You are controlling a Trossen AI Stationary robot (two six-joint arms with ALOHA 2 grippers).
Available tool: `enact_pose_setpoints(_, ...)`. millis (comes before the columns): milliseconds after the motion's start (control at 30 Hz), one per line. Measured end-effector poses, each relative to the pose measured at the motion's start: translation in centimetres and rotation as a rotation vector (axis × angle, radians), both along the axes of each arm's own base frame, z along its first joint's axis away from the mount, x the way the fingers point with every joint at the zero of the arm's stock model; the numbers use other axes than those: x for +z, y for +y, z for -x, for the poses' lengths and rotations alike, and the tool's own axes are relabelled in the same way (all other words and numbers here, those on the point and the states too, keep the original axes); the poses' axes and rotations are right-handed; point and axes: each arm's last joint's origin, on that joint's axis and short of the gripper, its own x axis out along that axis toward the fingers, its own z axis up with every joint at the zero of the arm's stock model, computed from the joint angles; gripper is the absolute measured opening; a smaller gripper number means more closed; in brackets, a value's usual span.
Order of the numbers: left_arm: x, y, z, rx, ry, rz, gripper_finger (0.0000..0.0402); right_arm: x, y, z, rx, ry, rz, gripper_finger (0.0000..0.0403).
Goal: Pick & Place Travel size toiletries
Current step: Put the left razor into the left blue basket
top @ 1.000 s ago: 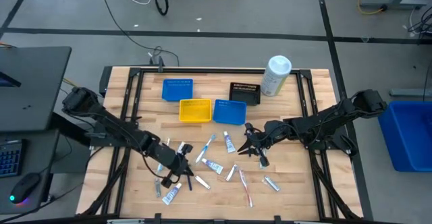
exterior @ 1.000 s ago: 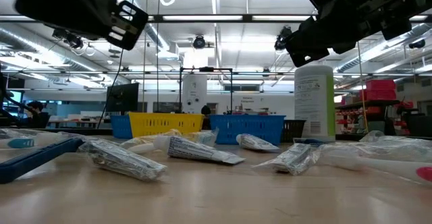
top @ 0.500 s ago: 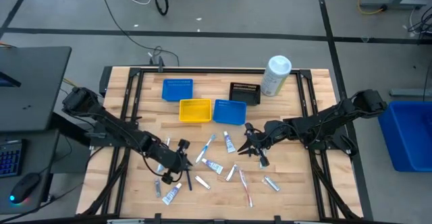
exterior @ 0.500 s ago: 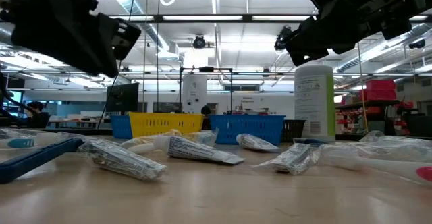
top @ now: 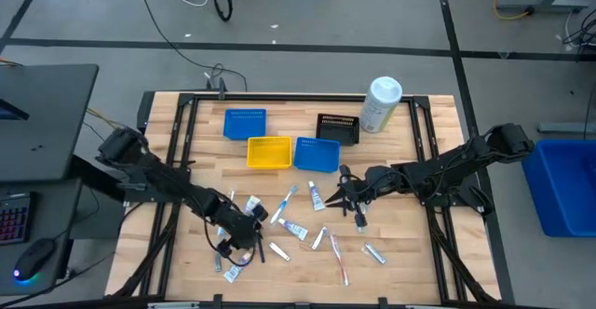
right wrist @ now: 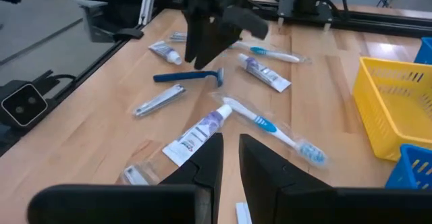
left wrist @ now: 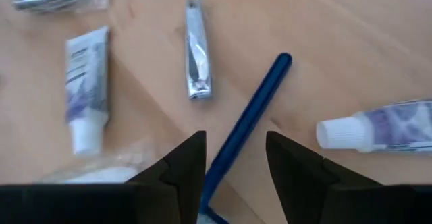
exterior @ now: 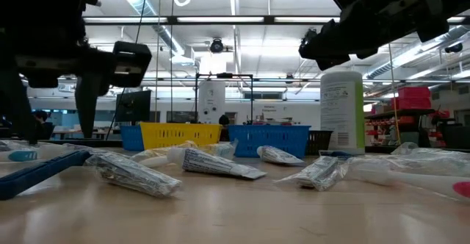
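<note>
The travel size toiletries lie scattered on the table's near half: mini tubes (top: 294,228), toothbrushes (top: 284,204), a nail clipper (left wrist: 196,55) and a blue razor (left wrist: 250,116). My left gripper (left wrist: 233,163) is open and low over the razor. Its two fingers stand either side of the razor's handle without touching it. From the right wrist view it shows as my left gripper (right wrist: 209,21) above the razor (right wrist: 189,77). My right gripper (top: 347,204) hangs shut above the table's middle, holding nothing.
At the back stand a blue bin (top: 245,123), a yellow bin (top: 268,152), a second blue bin (top: 317,154) and a black bin (top: 337,128). A large white canister (top: 381,104) stands at the far right. A red toothbrush (top: 340,258) lies near the front edge.
My left gripper has come down toward the table over the blue razor and has opened from shut. The toiletries have kept their places.
</note>
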Motion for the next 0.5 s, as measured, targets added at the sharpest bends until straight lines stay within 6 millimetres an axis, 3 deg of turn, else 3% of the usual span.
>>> enact_pose_setpoints(300, -0.9, -1.4, -2.4, -0.039, 0.17, -0.141, 0.0139, -0.1, 0.0, 0.0, 0.0, 0.006, 0.001, 0.0055)
enact_pose_setpoints(500, -0.7, -1.6, -2.8, -0.047, 0.204, -0.165, 0.0089, -0.1, 0.0, 0.0, 0.0, 0.007, 0.001, 0.0055)
